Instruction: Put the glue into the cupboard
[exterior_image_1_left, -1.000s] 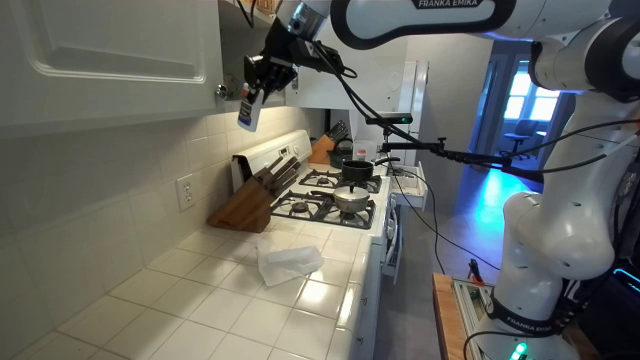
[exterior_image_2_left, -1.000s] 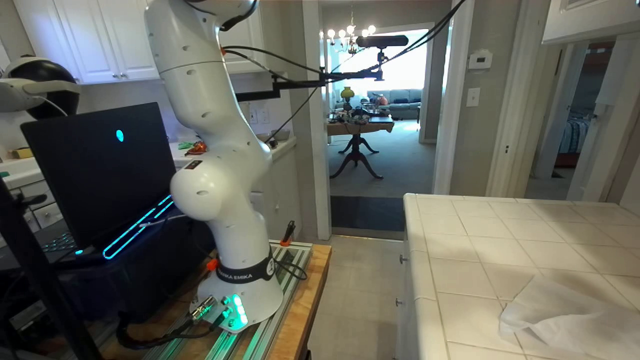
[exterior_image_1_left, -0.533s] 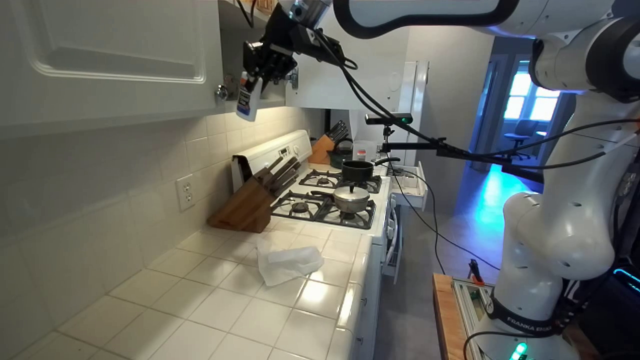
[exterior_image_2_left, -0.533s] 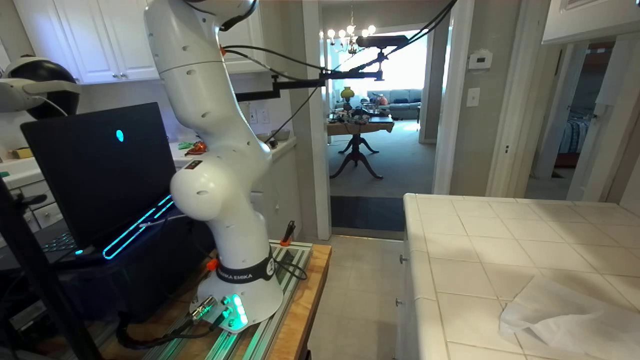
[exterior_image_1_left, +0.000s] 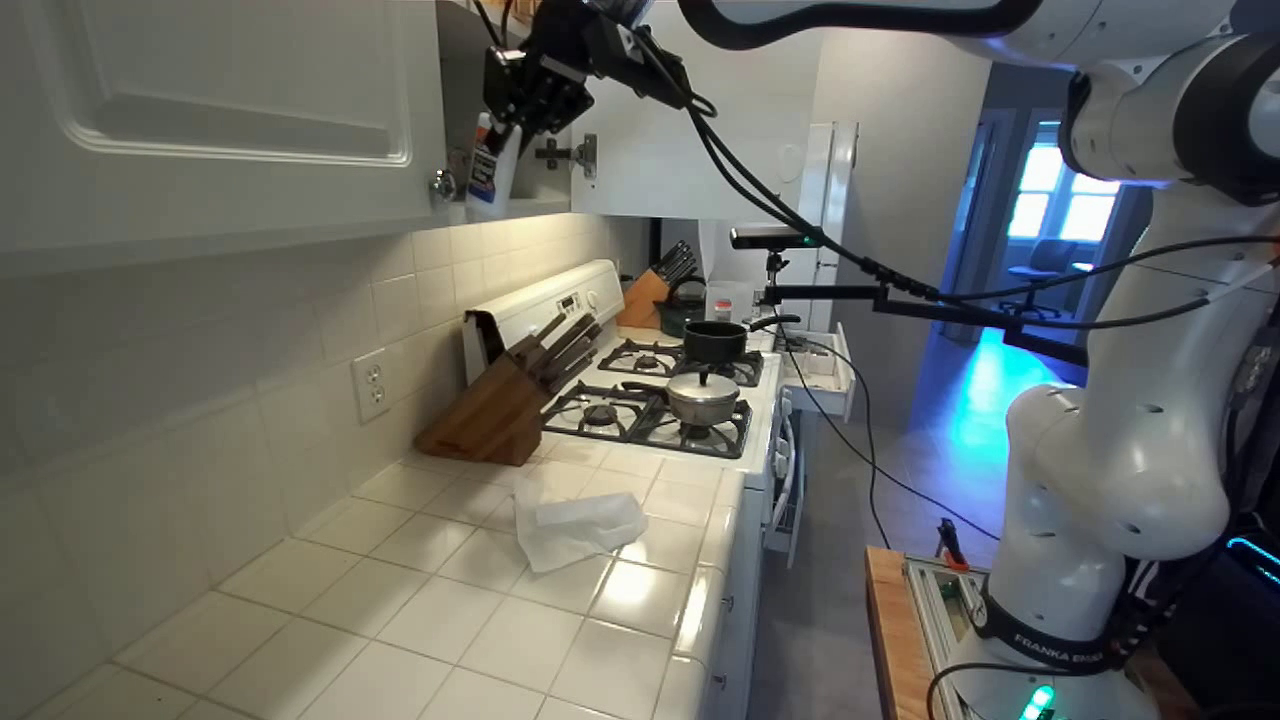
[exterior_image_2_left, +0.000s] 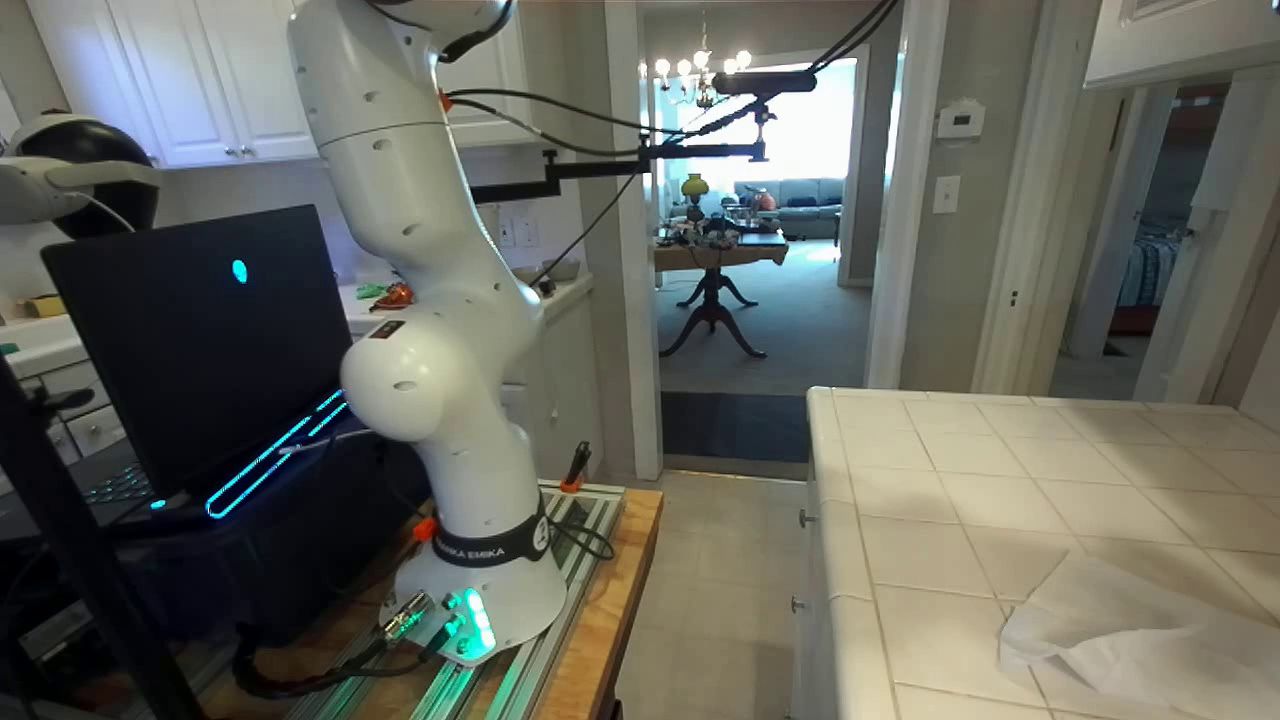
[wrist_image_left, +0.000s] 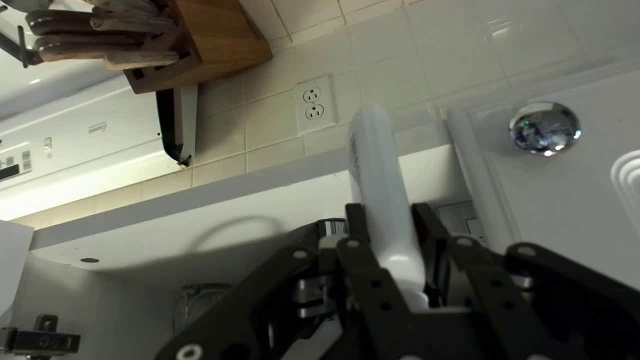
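The glue (exterior_image_1_left: 490, 175) is a slim white bottle with a blue and dark label. It hangs tilted, lower end free, at the opening of the cupboard (exterior_image_1_left: 250, 85). My gripper (exterior_image_1_left: 512, 132) is shut around its upper part; the cap is hidden among the fingers. In the wrist view the glue (wrist_image_left: 381, 185) sits between the two fingers of the gripper (wrist_image_left: 387, 212). Its free end overlaps the front edge of the cupboard shelf (wrist_image_left: 225, 212). Gripper and glue are out of view in an exterior view that shows a cupboard corner (exterior_image_2_left: 1180, 45).
A closed-looking panelled door with a round knob (wrist_image_left: 545, 128) is beside the opening. An opened door (exterior_image_1_left: 690, 130) with a hinge (exterior_image_1_left: 568, 153) stands on the other side. A dark barcoded package (wrist_image_left: 332, 227) lies inside. A knife block (exterior_image_1_left: 490, 410), stove (exterior_image_1_left: 740, 440) and paper (exterior_image_1_left: 580, 525) are below.
My gripper and the glue have risen steadily, with the bottle's lower end going from below the cupboard's bottom edge to about shelf height. The grip looks unchanged.
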